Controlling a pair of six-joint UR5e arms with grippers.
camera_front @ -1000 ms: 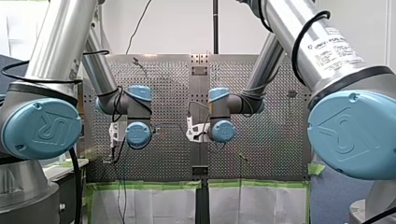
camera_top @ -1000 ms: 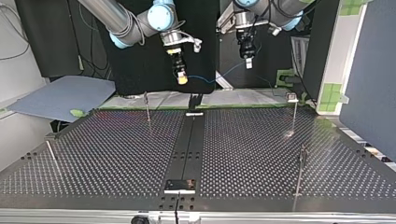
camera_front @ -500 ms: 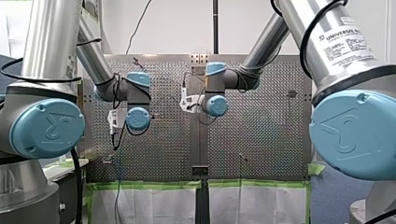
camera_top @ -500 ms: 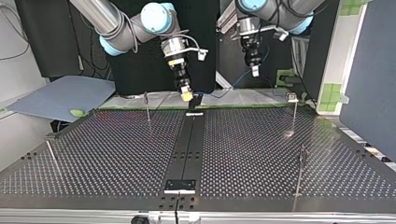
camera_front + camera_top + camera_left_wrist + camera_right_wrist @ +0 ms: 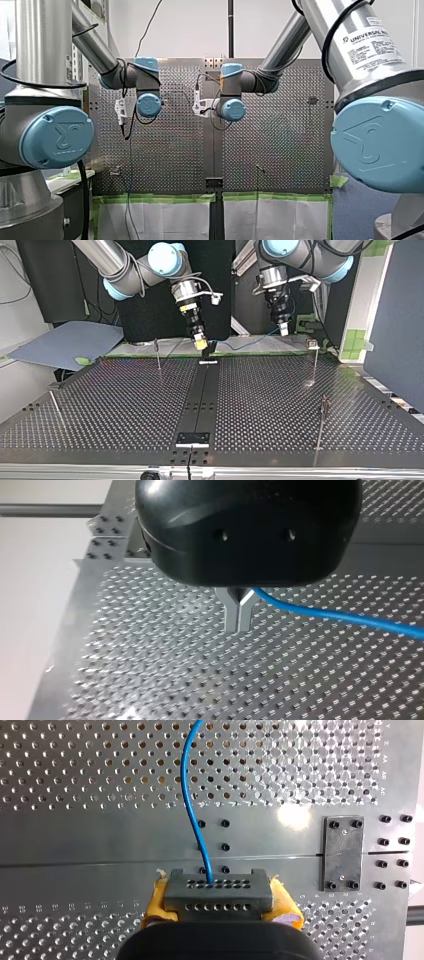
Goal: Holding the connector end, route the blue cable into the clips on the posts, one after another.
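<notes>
Handling: I judged the blue cable [image 5: 191, 805] light and limp, likely to sag or spring out of a clip unless kept taut. The connector [image 5: 218, 890] at its end looked rigid and blocky, the sound place to take hold.
Right pincer: my right pincer [image 5: 220, 896] was spread wide around the connector, with yellow pads [image 5: 156, 901] pressed against its two short sides. The cable left the block's face straight ahead.
Left pincer: my left pincer [image 5: 239, 616] had its metal fingers [image 5: 231, 612] drawn together around the cable, tips meeting, and the cable ran out sideways from their fork. I judged this a guiding hold, not a hard clamp.
Cable run: in the top view the cable hung in a shallow curve between the two pincers, over the edge of the tabletop [image 5: 260, 400] farthest from that camera.
Posts: four thin posts [image 5: 157, 354] stood on the tabletop, well apart from one another. The clips [image 5: 312, 344] were too small to read, and no cable touched any post.
Progress: I judged that routing had not yet begun.
Risk: slack between the pincers could let the cable miss the first clip.
</notes>
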